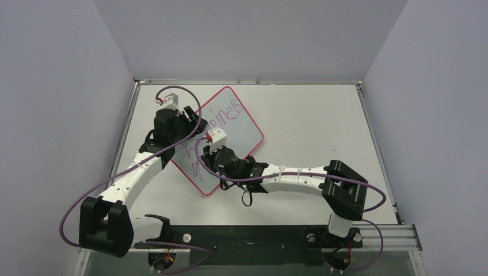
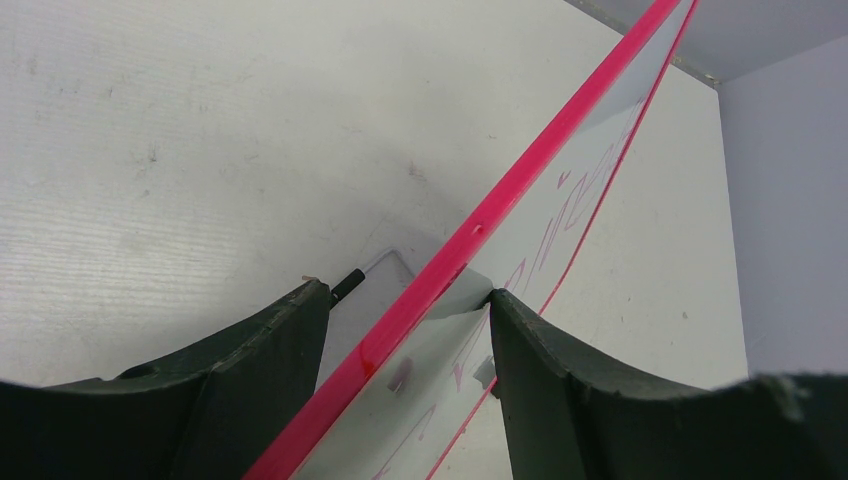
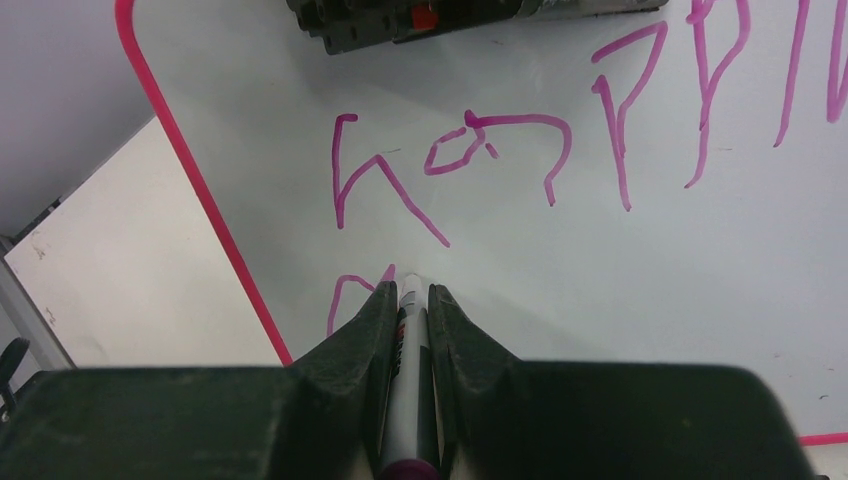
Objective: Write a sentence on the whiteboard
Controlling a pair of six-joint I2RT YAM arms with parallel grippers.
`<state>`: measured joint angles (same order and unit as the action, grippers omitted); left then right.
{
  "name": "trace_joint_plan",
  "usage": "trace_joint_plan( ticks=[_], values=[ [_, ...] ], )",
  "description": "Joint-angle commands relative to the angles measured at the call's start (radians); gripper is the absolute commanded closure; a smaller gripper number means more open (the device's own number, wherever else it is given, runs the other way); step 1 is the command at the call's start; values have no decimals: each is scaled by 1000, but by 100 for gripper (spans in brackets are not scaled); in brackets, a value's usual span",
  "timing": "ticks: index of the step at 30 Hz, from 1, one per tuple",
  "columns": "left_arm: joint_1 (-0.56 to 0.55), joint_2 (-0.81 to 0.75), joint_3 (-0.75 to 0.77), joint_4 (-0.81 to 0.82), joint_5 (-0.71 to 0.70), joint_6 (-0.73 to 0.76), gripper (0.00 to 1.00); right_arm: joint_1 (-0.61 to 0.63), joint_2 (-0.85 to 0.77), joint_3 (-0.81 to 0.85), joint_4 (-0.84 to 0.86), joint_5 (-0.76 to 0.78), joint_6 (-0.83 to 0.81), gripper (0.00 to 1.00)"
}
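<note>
Sentence [image 3: 480, 150] on whiteboard [image 1: 233, 123]: first line written, second line barely begun.
Right gripper [image 3: 410, 295] pinches my marker [image 3: 408, 400], tip at 6 o'clock under "h"; left gripper [image 2: 406, 295] straddles frame [image 2: 520, 170], part-open, grip unclear.

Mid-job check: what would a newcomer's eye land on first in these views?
The red-framed whiteboard lies askew, left of centre in the top view, with the purple sentence scrawled across it, starting "happi". The right tool pinches a marker, its tip at the board just below that first line. The left tool stands open astride the board's red edge.
</note>
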<state>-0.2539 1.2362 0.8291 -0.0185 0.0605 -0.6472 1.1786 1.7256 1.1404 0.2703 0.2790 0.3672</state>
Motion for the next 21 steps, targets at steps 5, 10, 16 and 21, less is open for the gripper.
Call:
trace_joint_plan(
  ticks=[5, 10, 16, 21],
  values=[
    [-27, 19, -28, 20, -47, 56, 54, -3, 19, 0, 17, 1, 6, 100],
    [-27, 18, -27, 20, -48, 57, 54, -3, 8, -31, 14, 14, 14, 100],
    [-27, 17, -28, 20, -47, 57, 54, 2, -31, -88, 14, 34, 34, 100],
    [-27, 18, -27, 21, -48, 55, 54, 10, -49, -133, 14, 40, 57, 100]
  ],
)
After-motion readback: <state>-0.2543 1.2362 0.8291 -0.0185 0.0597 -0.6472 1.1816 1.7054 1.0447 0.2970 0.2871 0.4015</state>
